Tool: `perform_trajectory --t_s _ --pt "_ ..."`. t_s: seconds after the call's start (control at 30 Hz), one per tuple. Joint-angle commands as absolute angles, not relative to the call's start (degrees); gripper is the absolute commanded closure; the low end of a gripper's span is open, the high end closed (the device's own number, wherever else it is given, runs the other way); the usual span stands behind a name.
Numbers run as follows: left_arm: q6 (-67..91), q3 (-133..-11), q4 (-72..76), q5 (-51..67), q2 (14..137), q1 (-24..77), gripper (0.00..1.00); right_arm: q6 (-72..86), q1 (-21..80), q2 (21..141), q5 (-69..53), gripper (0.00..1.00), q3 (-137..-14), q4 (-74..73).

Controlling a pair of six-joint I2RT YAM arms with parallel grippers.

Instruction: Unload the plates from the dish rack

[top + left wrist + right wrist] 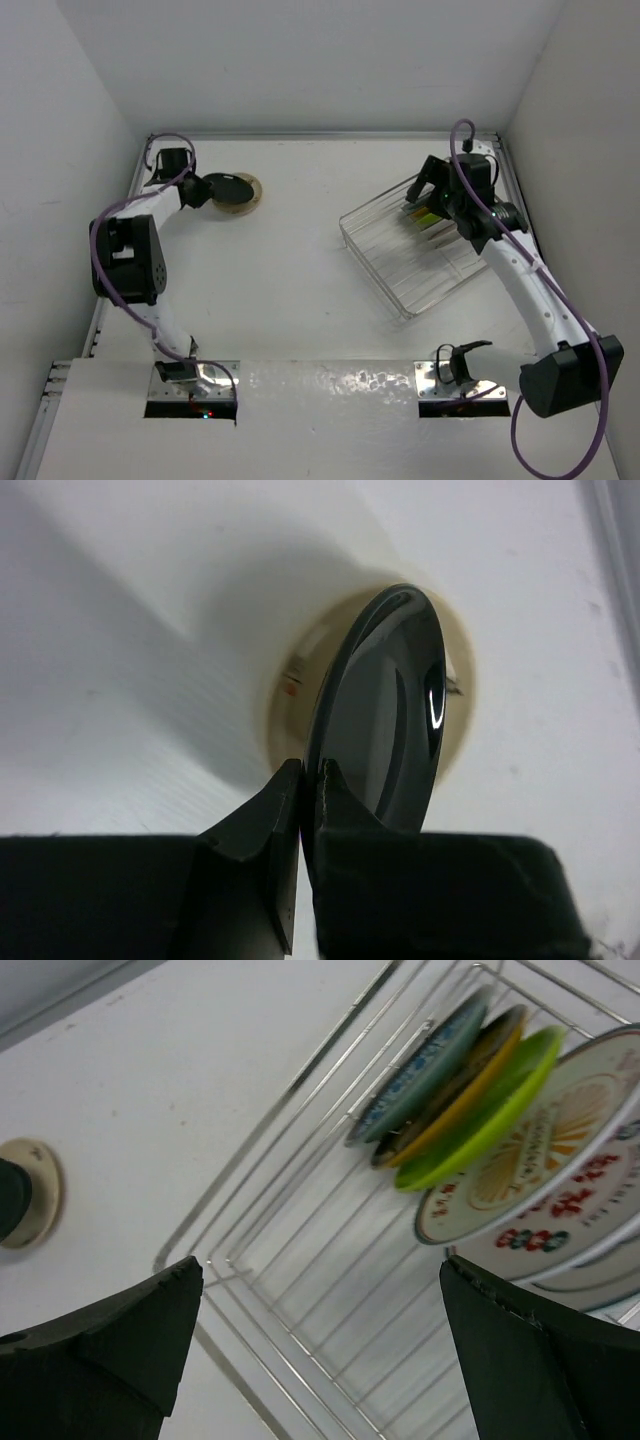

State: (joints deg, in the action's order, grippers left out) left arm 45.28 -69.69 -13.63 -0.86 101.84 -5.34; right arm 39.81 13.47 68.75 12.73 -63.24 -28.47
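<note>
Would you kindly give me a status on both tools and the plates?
Left tool shut on dark plate, above cream plate on table. Right tool open, over dish rack. Several plates on edge in rack. No obstruction seen.

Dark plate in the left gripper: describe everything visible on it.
The dark glossy round plate looks smooth and glazed, with a bright highlight. The left gripper pinches its near rim, jaws shut on it. It is held tilted, not flat, over a cream round plate lying on the white table, far left. Whether the two plates touch is unclear.
</note>
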Motion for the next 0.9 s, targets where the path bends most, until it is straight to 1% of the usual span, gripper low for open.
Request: perform_trajectory --t_s 0.0,0.07,0.17,0.2,0.27,0.37,0.43,0.47,0.6,0.7,0.73,0.8,0.83,0.87 --pt "44.7 -74.8 -14.6 -3.4 104.1 -6.3 1.00 36.0 11.4 65.3 15.5 0.01 -63.0 -30.4" --pt "44.6 -74.6 -13.6 -2.6 104.9 -7.2 1.00 34.3 10.4 64.5 15.6 0.01 -63.3 -31.5" --pt "44.3 -74.9 -11.3 -0.4 106.3 -7.3 0.90 32.3 9.6 64.3 15.2 0.01 -63.5 -32.5" --pt "44.3 -75.0 -10.8 1.5 106.9 -7.3 0.84 31.8 9.5 64.3 15.2 0.01 -63.5 -32.7" --pt "44.4 -75.1 -10.4 3.9 108.4 -7.3 0.77 30.8 9.1 64.8 15.1 0.01 -63.5 -33.4" --pt "44.6 -75.1 -12.0 4.4 109.2 -7.0 0.45 30.1 8.4 66.4 15.4 0.01 -64.3 -35.8" --pt "44.3 -75.0 -13.2 3.5 108.9 -6.4 0.07 29.7 8.1 67.3 16.2 0.01 -65.7 -38.1" --pt "43.7 -75.0 -14.0 2.5 108.4 -6.1 0.00 29.6 8.1 67.9 16.5 0.01 -66.1 -38.6" --pt "42.5 -77.2 -18.2 1.1 107.9 -4.8 0.00 30.4 8.1 68.8 20.5 0.01 -68.9 -41.8" --pt "42.5 -76.2 -19.9 0.3 104.8 -4.4 0.00 32.2 8.1 68.7 23.1 0.01 -69.4 -42.4" --pt "42.7 -73.9 -19.8 0.3 101.6 -4.1 0.00 32.7 8.0 68.6 23.7 0.01 -69.1 -41.8" --pt "43.1 -70.7 -17.4 0.6 97.8 -3.2 0.00 33.2 8.0 69.0 22.4 0.04 -68.9 -38.8" --pt "42.9 -68.1 -17.0 1.1 93.6 -2.6 0.00 33.7 8.0 69.8 21.5 0.06 -69.6 -38.4" --pt "42.5 -67.1 -16.8 1.1 91.5 -1.8 0.00 34.3 8.1 70.8 21.4 0.13 -70.6 -38.3"
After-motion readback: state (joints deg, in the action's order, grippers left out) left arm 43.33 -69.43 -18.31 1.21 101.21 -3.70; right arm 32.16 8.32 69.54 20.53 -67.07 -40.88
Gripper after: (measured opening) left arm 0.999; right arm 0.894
